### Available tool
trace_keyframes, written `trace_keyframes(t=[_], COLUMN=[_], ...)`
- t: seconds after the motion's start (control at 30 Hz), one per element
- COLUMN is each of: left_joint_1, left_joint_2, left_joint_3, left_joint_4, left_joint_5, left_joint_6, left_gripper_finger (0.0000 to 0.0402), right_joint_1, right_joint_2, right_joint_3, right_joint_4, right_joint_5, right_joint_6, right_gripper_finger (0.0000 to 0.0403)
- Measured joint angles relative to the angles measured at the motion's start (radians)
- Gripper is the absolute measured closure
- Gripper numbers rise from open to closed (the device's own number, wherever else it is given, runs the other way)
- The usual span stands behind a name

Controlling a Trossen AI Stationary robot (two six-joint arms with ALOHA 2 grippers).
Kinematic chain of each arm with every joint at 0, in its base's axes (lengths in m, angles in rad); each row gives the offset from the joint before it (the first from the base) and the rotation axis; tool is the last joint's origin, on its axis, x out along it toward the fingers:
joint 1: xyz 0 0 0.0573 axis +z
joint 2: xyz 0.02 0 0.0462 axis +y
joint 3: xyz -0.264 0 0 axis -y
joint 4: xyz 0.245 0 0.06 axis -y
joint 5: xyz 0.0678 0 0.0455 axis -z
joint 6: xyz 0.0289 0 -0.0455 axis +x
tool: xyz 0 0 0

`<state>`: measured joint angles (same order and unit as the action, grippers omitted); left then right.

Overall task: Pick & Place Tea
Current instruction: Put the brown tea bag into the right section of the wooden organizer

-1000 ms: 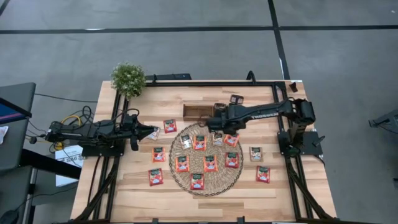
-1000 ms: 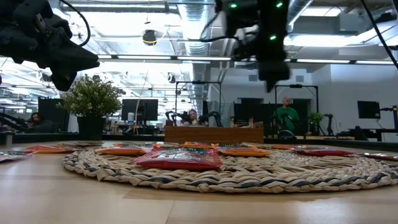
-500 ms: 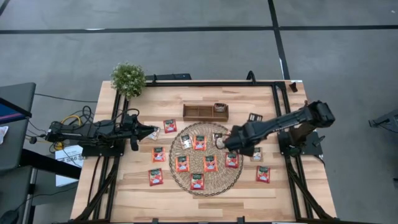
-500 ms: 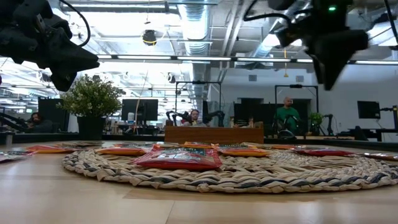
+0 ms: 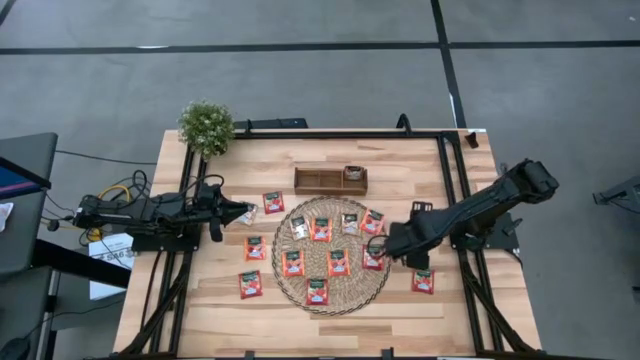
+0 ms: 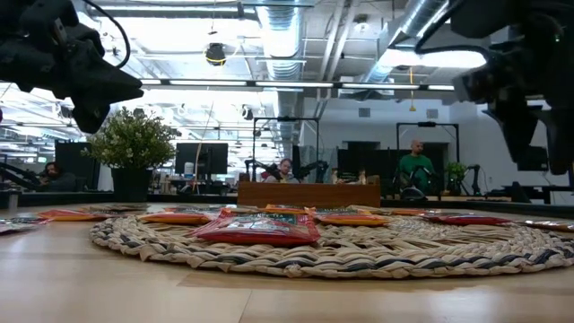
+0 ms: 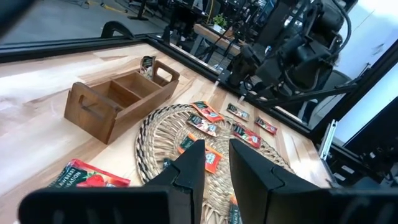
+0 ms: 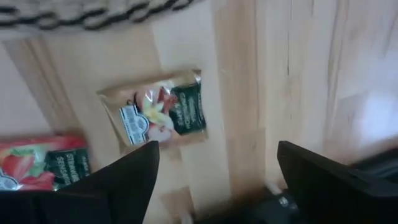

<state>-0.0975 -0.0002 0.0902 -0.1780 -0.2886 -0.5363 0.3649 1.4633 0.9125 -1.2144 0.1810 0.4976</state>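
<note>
Several red-orange tea sachets lie flat on the round straw mat and on the wood around it. A pale beige sachet lies flat on bare wood beside the mat's right edge. My right gripper hovers over it, open, its fingers wide apart and clear of it. In the high view the arm hides that sachet. One sachet stands in the wooden tray's right compartment. My left gripper waits left of the mat, open by a narrow gap.
A potted plant stands at the far left corner. The tray sits just beyond the mat's far edge. Red sachets lie on the wood at the mat's left, near left and near right. People stand in the room behind.
My right arm has swung from over the tray's right compartment toward the table's near right, across the mat's right edge, and come down over the beige sachet. With the arm gone, a sachet shows in the tray's right compartment.
</note>
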Motion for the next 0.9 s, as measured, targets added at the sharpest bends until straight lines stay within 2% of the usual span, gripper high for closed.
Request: trace_keyframes(t=[0.1,0.3,0.43,0.7,0.9], left_joint_1=[0.000,0.000,0.000,0.000,0.000], left_joint_2=[0.000,0.000,0.000,0.000,0.000], left_joint_3=[0.000,0.000,0.000,0.000,0.000], left_joint_4=[0.000,0.000,0.000,-0.001,-0.001], left_joint_5=[0.000,0.000,0.000,0.000,0.000], left_joint_6=[-0.020,-0.023,-0.023,-0.023,-0.023], left_gripper_finger=[0.0337,0.0337,0.0337,0.0337,0.0337], right_joint_1=[-0.021,-0.093,-0.161,-0.286,-0.324], right_joint_2=[-0.067,-0.195,-0.240,-0.214,-0.152], right_joint_3=[-0.025,-0.098,-0.152,-0.217,-0.218], right_joint_4=[0.033,0.133,0.135,0.206,0.227], right_joint_5=[-0.018,-0.163,-0.184,-0.240,-0.238], right_joint_6=[-0.010,-0.090,-0.131,-0.227,-0.271], right_gripper_finger=[0.0082,0.0082,0.0082,0.0082,0.0082])
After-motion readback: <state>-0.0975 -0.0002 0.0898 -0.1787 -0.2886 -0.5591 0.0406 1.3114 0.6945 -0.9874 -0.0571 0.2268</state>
